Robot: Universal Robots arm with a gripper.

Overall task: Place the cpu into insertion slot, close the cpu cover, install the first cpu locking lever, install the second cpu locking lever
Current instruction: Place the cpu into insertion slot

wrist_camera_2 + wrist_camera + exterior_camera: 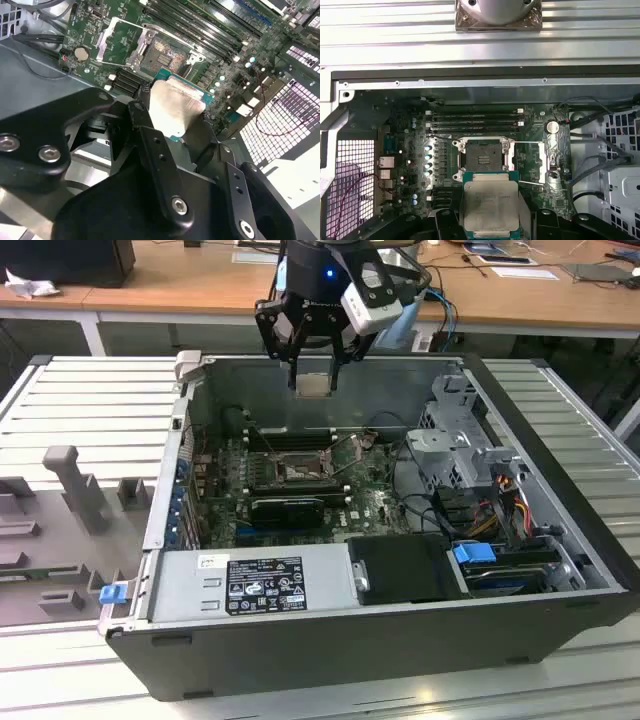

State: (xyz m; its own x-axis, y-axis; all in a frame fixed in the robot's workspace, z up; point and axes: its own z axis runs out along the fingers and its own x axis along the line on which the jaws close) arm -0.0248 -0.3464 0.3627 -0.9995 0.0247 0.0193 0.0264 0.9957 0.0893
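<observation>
My gripper (313,368) hangs above the board in the open computer case, shut on the cpu (314,384), a pale metal-topped square chip. In both wrist views the cpu (490,202) (175,105) sits flat between the black fingers (150,145). The insertion slot (484,159) (162,55) (290,468) lies bare on the green board, well below the chip. The cpu cover (530,162) (117,42) is swung open to one side of the slot. Thin wire levers (350,445) stand up beside the slot.
Long black memory slots (475,119) run beside the socket. A power supply (260,580) lines the case's near wall, and a drive cage (470,440) with cables (500,500) fills the exterior view's right. A grey fixture (70,480) stands outside on the exterior view's left.
</observation>
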